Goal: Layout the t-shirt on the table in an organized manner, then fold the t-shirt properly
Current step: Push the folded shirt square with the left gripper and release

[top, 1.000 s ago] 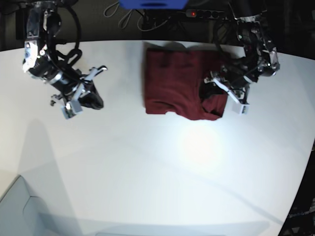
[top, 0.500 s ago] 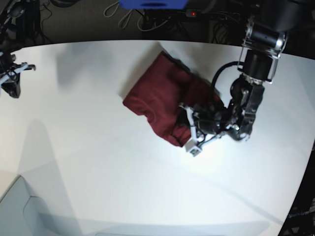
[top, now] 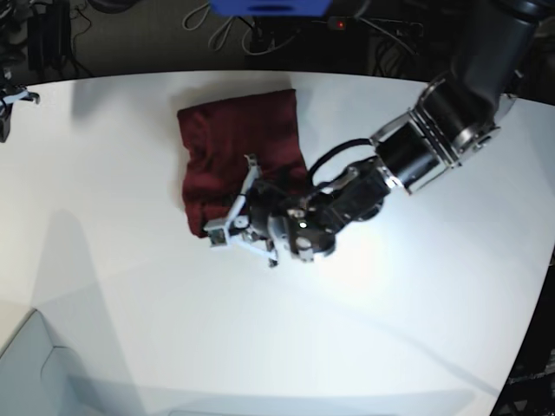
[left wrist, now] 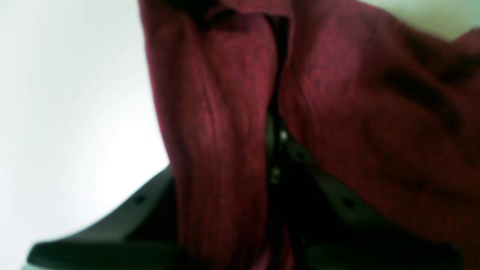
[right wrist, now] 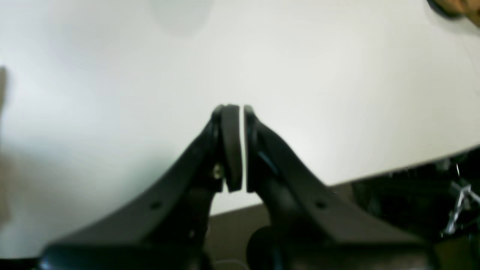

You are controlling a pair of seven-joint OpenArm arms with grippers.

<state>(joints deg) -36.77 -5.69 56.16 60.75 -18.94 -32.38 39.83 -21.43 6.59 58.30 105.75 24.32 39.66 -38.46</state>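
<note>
i find the t-shirt (top: pixel 236 143) bunched on the worktop (top: pixel 364 329), toward its far edge and left of centre. the left tool (top: pixel 232 227) sits at the shirt's near edge, its arm reaching across the worktop from the shirt's right and covering the cloth's near right corner. on the left wrist view maroon folds (left wrist: pixel 217 123) hang between the dark fingers (left wrist: pixel 123 221), so that tool is clamped on the t-shirt. the right tool (right wrist: pixel 242 112) is well left of the shirt, over bare worktop by the edge, jaws pressed together, holding nothing. beyond the shirt lie cables (top: pixel 230 30), a blue object (top: pixel 270 7) and a power strip (top: pixel 360 24).
</note>
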